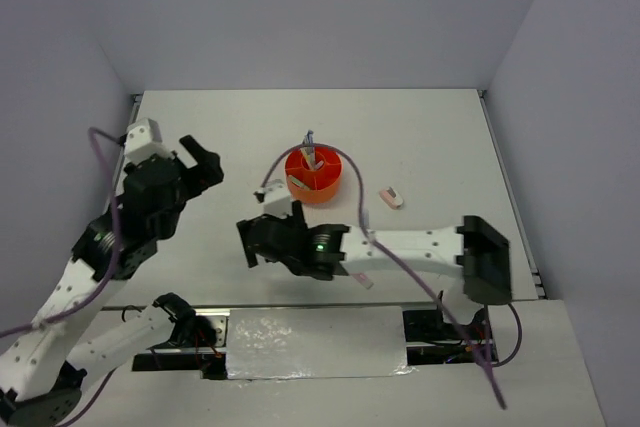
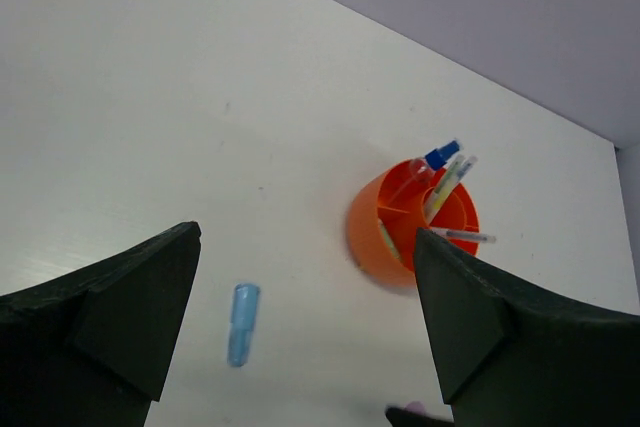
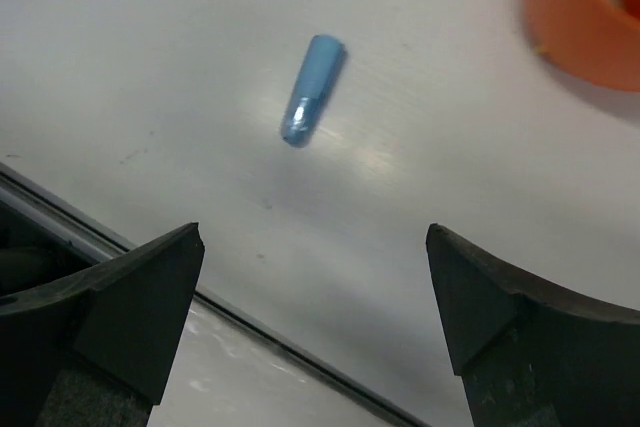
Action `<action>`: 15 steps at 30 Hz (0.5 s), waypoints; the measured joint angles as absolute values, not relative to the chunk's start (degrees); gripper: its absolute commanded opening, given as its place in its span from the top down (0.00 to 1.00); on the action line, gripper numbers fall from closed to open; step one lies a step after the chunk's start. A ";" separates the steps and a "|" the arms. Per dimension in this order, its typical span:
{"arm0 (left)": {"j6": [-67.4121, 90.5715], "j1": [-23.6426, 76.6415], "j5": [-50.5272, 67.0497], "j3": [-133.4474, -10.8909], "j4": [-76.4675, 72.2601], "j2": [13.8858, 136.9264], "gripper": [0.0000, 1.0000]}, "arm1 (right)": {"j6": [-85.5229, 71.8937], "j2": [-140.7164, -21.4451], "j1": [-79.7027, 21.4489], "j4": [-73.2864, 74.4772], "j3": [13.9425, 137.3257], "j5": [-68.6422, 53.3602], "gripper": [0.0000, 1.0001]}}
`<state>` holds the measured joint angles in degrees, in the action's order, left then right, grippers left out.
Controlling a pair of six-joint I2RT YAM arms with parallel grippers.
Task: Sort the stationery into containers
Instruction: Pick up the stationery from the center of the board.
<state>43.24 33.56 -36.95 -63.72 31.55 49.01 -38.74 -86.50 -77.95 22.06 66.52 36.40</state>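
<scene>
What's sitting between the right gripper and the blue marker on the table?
Nothing visible. In the right wrist view the blue marker lies alone on bare table ahead of the open right gripper; the orange organiser stands off to the side.

A white surface [image 1: 430,137] spreads across the middle, matte and faintly scuffed. Pale lavender-grey walls enclose it: a far wall [image 1: 320,17], a left wall [image 1: 50,97] and a right wall [image 1: 590,97]. A crinkled silvery panel [image 1: 315,340] lies at the near edge, just beyond a dark seam [image 3: 300,332].
</scene>
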 measured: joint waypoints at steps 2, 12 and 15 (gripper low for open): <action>42.15 33.45 -37.69 -64.29 37.45 43.62 0.01 | -39.29 -96.14 -77.03 23.20 75.46 33.45 0.01; 33.41 33.41 -36.99 -52.38 43.40 25.19 0.01 | -41.58 -123.81 -71.16 31.31 99.90 25.06 0.20; 33.01 33.41 -37.01 -49.60 44.18 23.86 0.01 | -41.93 -126.28 -69.43 33.21 99.96 24.27 0.23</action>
<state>33.01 33.41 -37.01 -49.60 44.18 23.86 -41.93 -126.28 -69.43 33.21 99.96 24.27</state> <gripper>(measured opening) 0.993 0.791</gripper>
